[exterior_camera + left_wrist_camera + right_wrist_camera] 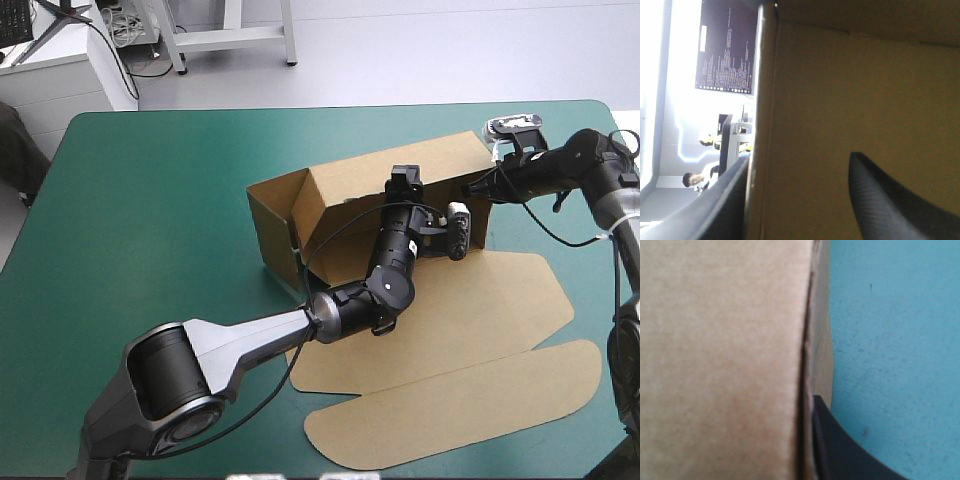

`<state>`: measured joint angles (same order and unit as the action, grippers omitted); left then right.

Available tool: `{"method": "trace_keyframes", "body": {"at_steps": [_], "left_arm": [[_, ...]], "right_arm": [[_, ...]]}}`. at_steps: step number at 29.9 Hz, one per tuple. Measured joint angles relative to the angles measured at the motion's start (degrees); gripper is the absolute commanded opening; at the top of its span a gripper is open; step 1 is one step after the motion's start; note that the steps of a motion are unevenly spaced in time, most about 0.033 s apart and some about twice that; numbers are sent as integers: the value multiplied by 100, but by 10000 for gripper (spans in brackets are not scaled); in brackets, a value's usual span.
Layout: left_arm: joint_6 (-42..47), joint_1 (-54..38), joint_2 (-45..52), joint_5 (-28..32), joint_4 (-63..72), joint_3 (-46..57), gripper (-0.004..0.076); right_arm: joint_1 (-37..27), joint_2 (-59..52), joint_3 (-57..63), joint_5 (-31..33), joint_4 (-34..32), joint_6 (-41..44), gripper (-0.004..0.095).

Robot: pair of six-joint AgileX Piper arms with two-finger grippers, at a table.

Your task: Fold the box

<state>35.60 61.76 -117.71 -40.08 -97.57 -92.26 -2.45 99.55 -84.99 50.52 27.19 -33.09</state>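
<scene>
Left gripper (pixel 800 157): fingers spread astride a raised wall, gripping nothing. Lid (pixel 450 320): flat, near side. Box (pixel 345 195): brown, mid-table, walls up. Right gripper (pixel 482 186): pinching the right end wall. Risk: unheld wall may fall flat; a pull could slide the box on teal-green cover (pixel 150 200). Pale floor (pixel 400 50) beyond the far edge.

You can read no text, label, brand, number or sign on the box (pixel 380 170) or anywhere else on the worktop (pixel 150 220).
</scene>
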Motion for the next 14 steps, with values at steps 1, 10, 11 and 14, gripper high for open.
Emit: {"method": "trace_keyframes", "body": {"at_steps": [1,10,11,14], "left_arm": [[4,40,36,0,1,1,388],[185,568,1029,-94,8,19,288],[199,607,1174,-119,8,19,239],[233,648,1581,-242,8,19,42]], "right_arm": [[6,20,-32,-21,-65,128,3],[48,371,-715,1,-289,1024,3],[61,395,-777,40,-332,1086,3],[67,439,-903,179,-404,1208,3]]}}
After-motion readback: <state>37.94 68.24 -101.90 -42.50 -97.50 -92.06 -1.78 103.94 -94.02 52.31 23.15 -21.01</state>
